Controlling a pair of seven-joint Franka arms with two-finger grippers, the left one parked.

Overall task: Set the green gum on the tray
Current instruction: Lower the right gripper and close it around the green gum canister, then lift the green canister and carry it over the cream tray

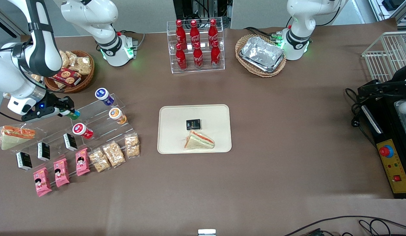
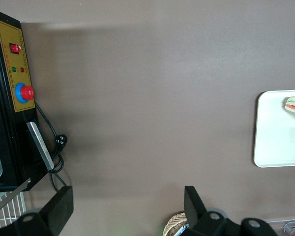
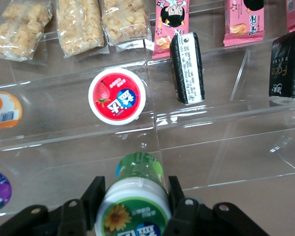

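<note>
My gripper (image 1: 67, 110) is shut on the green gum (image 1: 71, 114), with the fingers on either side of its white lid. It holds the bottle just above the clear stepped display rack (image 1: 98, 126) toward the working arm's end of the table. In the right wrist view the green gum (image 3: 135, 196) fills the space between the two black fingers (image 3: 94, 194). The cream tray (image 1: 170, 131) lies at the middle of the table and carries a small black packet (image 1: 193, 124) and a wrapped sandwich (image 1: 199, 140).
On the rack stand a red gum (image 1: 82, 130), an orange gum (image 1: 117, 115) and a purple gum (image 1: 104, 96), with black packets, pink snack packs and cracker bags below. A wrapped sandwich (image 1: 14, 135) lies on the rack. A cola rack (image 1: 197, 46) and baskets stand farther back.
</note>
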